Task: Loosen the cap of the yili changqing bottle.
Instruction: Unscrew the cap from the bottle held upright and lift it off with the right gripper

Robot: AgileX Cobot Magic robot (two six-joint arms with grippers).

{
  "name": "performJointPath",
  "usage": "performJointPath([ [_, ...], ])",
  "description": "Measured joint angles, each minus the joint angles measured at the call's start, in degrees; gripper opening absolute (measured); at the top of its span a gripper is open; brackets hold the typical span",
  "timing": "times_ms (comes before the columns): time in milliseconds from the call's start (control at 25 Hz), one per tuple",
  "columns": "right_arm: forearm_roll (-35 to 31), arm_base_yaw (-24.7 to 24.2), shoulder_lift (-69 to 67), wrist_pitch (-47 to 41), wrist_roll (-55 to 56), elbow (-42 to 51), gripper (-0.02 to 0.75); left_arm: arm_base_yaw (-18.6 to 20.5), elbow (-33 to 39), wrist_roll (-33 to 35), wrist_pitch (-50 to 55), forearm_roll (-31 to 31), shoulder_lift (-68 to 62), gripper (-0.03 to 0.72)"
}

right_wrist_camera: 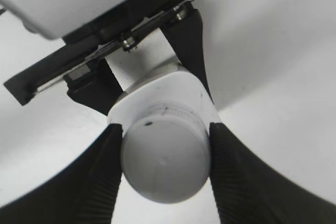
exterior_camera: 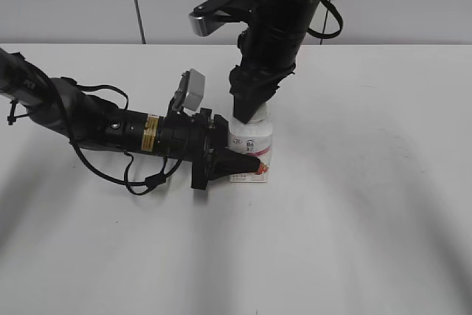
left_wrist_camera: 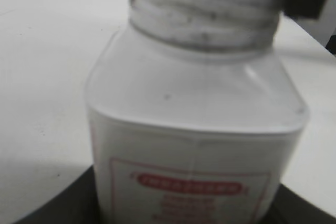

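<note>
The yili changqing bottle [exterior_camera: 252, 154] stands upright on the white table, a squat white body with a pink-red label. It fills the left wrist view [left_wrist_camera: 194, 129], blurred. My left gripper [exterior_camera: 237, 161] reaches in from the left and is shut on the bottle's lower body; its dark fingers show at both bottom corners of the left wrist view [left_wrist_camera: 184, 216]. My right gripper [exterior_camera: 249, 112] comes down from above and is shut on the cap [right_wrist_camera: 165, 158], one ribbed black finger on each side of its rim [right_wrist_camera: 165, 161]. In the exterior view the cap is hidden by the fingers.
The white table [exterior_camera: 354, 219] stretches around the bottle, with a pale wall behind it. The left arm and its cables [exterior_camera: 96, 127] lie low across the left side of the table. The right arm [exterior_camera: 284, 12] stands over the bottle.
</note>
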State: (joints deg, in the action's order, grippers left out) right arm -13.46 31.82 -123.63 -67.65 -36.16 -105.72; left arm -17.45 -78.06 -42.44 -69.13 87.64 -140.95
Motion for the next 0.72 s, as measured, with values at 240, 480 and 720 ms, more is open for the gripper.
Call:
performJointPath([
  [240,-0.08,0.0,0.0,-0.05,-15.62,-0.12,0.397,0.0,0.0,0.0,0.06,0.0,0.0,0.379],
  [480,-0.08,0.0,0.0,-0.17,-25.21,-0.19,0.396,0.0,0.0,0.0,0.06,0.0,0.0,0.379],
  [720,-0.15,0.0,0.0,-0.24,-32.32,-0.19,0.396,0.0,0.0,0.0,0.06,0.05,0.0,0.379],
])
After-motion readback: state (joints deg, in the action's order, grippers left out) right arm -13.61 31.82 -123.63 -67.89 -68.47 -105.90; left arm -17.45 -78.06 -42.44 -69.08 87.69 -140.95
